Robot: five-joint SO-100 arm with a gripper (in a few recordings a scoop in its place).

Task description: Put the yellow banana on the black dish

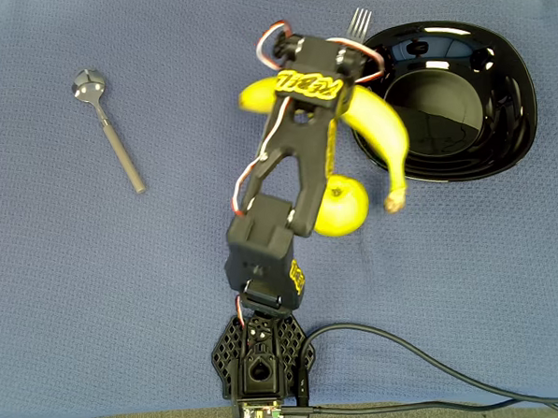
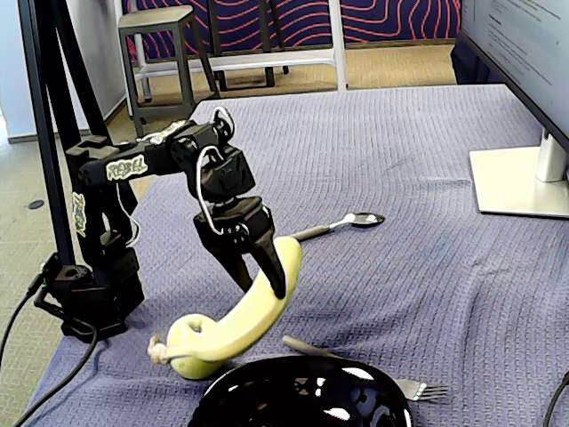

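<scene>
The yellow banana (image 2: pixel 253 307) is gripped near its upper end by the hand (image 2: pixel 262 271), raised beside the black dish (image 1: pixel 513 112) for placing.

Looks like an office or lab demo space, not a home. Table (image 2: pixel 427 169) is covered in a blue-grey cloth as a work surface. A monitor (image 2: pixel 520 53) on a silver stand (image 2: pixel 520 182) sits at the right edge of the fixed view. Behind the table: metal stools (image 2: pixel 160 53), tan carpet floor (image 2: pixel 391 62), a wall panel (image 2: pixel 293 18) with a red wavy-line pattern on dark blue. A black pole (image 2: pixel 44 124) rises beside the arm base (image 1: pixel 263 355), likely a camera mount. Loose cables (image 1: pixel 428 374) run off the table edge. Staged props, a bench setup.
</scene>
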